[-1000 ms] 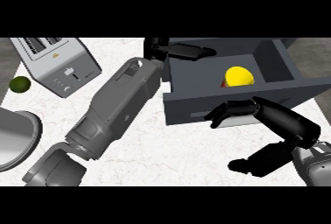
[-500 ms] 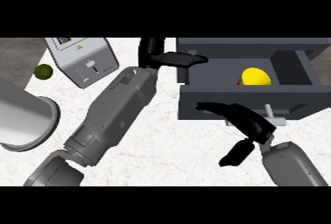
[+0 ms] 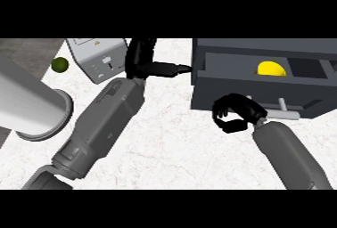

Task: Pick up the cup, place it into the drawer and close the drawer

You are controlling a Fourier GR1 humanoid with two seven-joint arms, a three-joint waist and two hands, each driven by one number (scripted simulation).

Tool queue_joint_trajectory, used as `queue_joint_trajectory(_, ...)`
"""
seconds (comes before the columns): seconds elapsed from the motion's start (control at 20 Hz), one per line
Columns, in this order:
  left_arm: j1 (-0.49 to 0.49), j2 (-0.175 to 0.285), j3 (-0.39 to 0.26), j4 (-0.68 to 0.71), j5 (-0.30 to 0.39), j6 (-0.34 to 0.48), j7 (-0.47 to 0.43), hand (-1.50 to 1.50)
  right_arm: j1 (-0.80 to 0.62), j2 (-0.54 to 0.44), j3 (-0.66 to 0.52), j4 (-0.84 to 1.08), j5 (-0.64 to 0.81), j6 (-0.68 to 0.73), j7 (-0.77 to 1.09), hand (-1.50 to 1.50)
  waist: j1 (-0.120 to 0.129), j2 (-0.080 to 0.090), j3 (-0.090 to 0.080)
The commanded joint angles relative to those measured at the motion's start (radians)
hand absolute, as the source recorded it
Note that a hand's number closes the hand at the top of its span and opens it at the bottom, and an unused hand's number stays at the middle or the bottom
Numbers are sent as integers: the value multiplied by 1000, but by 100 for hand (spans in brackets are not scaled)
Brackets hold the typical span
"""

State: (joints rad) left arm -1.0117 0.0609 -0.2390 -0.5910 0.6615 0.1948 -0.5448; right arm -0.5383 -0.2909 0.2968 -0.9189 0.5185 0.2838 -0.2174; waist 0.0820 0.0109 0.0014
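White marbled worktop (image 3: 178, 147) fills the view, and at upper right the dark grey drawer (image 3: 211, 95) stands pulled open. The left forearm (image 3: 108, 120) runs long and grey from the lower left corner up to the middle. A big pale cylinder (image 3: 26, 104) lies at the left edge, with the shorter right forearm (image 3: 286, 153) coming in from lower right. A toaster (image 3: 95, 55) sits top left. The left hand (image 3: 141, 58) is spread, its fingers (image 3: 168, 69) stretched straight at the drawer's left wall and gripping nothing. The right hand (image 3: 240, 111) is curled up empty at the drawer's front panel, just left of the handle (image 3: 284, 112); contact looks likely but I can't be sure. The yellow cup (image 3: 271, 69) sits inside the drawer. A small green fruit (image 3: 60, 64) lies left of the toaster.
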Motion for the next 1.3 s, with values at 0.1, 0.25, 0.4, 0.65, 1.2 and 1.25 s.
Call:
queue_joint_trajectory(0.1,83,69,2,-69,13,-78,30,-150,-203,8,-119,265,-18,-79,-119,150,38,12,3)
queue_joint_trajectory(0.25,105,98,3,-114,18,-90,45,-150,-252,-35,-187,340,-45,-114,-182,150,52,12,4)
queue_joint_trajectory(0.4,132,136,6,-128,16,-120,42,-150,-324,-66,-239,409,-63,-136,-197,150,68,22,4)
queue_joint_trajectory(0.65,161,141,-8,-150,18,-152,58,-150,-408,-122,-307,434,-112,-115,-136,150,100,28,3)
queue_joint_trajectory(1.2,185,138,-30,-199,21,-189,82,-150,-413,-191,-337,392,-168,-16,-134,150,127,29,3)
queue_joint_trajectory(1.25,190,152,-21,-192,22,-192,74,-150,-409,-167,-337,387,-171,-31,-129,150,139,39,3)
